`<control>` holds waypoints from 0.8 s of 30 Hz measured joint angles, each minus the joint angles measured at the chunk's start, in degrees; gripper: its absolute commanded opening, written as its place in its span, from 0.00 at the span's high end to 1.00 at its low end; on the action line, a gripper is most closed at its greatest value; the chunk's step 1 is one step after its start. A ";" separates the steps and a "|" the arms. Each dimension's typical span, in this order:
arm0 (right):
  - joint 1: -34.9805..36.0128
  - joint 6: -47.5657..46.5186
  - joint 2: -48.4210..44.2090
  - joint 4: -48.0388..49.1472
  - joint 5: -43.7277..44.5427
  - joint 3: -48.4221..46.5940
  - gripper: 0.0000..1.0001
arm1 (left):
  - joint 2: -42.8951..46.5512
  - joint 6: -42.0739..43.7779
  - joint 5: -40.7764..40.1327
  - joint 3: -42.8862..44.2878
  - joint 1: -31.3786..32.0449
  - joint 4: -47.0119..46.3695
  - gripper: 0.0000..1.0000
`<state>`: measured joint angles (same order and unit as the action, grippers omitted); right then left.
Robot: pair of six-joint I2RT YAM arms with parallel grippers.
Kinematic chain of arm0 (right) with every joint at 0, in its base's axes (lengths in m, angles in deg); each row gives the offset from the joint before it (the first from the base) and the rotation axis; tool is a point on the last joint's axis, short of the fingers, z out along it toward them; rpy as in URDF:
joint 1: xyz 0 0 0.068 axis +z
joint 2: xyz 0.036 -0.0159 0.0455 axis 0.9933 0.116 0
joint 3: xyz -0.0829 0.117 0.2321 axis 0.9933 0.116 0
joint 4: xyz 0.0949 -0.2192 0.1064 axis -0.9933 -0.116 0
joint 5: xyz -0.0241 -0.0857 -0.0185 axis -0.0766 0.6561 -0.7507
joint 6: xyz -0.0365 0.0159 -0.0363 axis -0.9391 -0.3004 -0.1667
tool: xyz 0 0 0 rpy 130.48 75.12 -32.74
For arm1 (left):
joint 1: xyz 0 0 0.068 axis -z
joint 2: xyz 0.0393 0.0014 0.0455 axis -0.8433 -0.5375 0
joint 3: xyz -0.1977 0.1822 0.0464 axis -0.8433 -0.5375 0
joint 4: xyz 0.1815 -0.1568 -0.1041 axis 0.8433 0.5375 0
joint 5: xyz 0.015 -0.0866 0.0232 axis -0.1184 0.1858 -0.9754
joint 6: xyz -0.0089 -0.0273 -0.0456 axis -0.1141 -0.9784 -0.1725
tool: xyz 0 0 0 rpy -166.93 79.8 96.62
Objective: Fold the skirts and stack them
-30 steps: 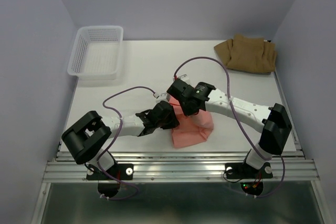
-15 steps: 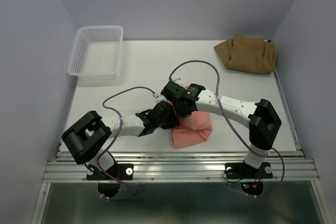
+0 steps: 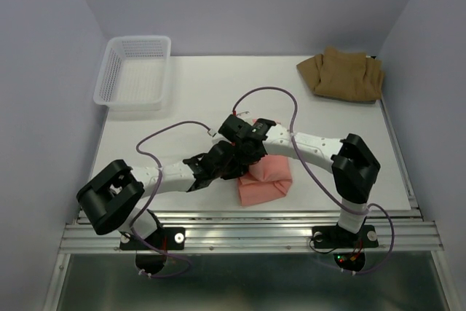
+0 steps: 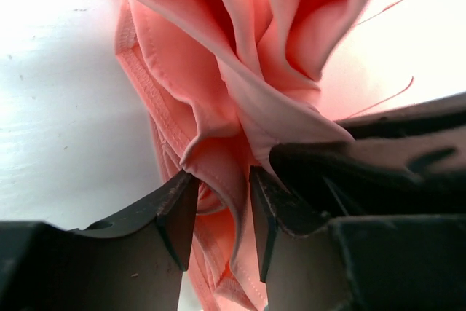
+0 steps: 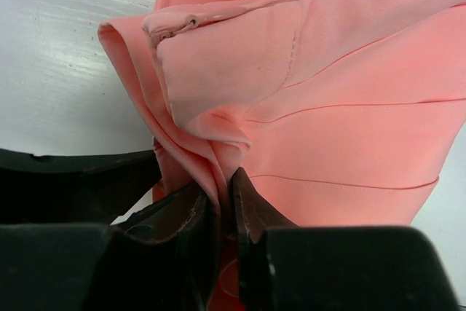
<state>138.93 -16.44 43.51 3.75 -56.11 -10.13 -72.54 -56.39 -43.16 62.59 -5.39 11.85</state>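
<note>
Centrally, the right end effector pinches the salmon-pink skirt, and the left end effector [image 4: 220,189] is open around a fold of it.

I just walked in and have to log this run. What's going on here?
Both arms are working on the pink skirt, which lies bunched near the front of the table. The left tool has its jaws open around a loose fold of it, and the right tool has a fold pinched between its jaws, on its left side. The tan skirt lies in a heap at the far right corner, apart from both arms. A white basket sits at the far left. Nothing is stacked yet.
</note>
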 measured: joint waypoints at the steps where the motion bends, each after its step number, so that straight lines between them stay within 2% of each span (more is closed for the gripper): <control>1: 0.00 0.26 0.26 0.07 0.00 0.00 0.78 | 0.48 -0.15 -0.20 -0.24 -0.02 0.33 0.54; 4: 0.00 0.81 0.90 0.37 -0.02 -0.04 0.75 | 1.88 -0.83 -0.63 -0.68 -0.02 1.44 0.54; 8: 0.00 1.29 2.10 0.52 -0.09 -0.83 0.57 | 4.48 -1.55 -1.75 -2.03 0.00 2.97 0.53; 9: -0.02 1.33 2.21 0.48 -0.22 -1.01 0.53 | 5.57 -1.73 -1.97 -2.60 -0.02 3.45 0.50; 12: 0.00 1.29 2.21 0.46 -0.28 -1.90 0.46 | 8.81 -2.34 -3.02 -3.96 0.00 5.16 0.48; 14: -0.02 1.03 2.12 0.52 -0.50 -2.64 0.34 | 11.80 -2.73 -3.89 -4.98 -0.02 6.80 0.48; 16: 0.00 0.46 1.20 0.92 -1.22 -3.04 0.28 | 13.97 -3.02 -4.37 -5.53 0.07 8.11 0.47; 17: 0.00 0.22 0.63 1.20 -1.64 -3.06 0.24 | 15.41 -3.10 -4.68 -5.88 0.09 9.05 0.43; 18: 0.00 -0.09 -0.17 1.62 -2.32 -3.06 0.13 | 16.85 -3.26 -4.96 -6.12 0.17 9.97 0.43; 20: 0.00 -0.92 -2.49 2.58 -3.10 -3.28 0.00 | 19.76 -3.67 -5.95 -6.47 0.35 12.02 0.33; 23: 0.02 -1.46 -7.37 4.00 -3.32 -3.45 0.00 | 25.70 -3.89 -6.88 -6.71 0.44 15.32 0.07; 24: 0.07 -1.33 -9.73 4.63 -2.99 -3.45 0.00 | 27.82 -3.96 -7.21 -6.69 0.50 16.06 0.01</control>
<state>139.00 -17.77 33.79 8.38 -59.11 -13.59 -44.71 -60.34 -50.37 55.90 -4.89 27.92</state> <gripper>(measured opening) 0.994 0.846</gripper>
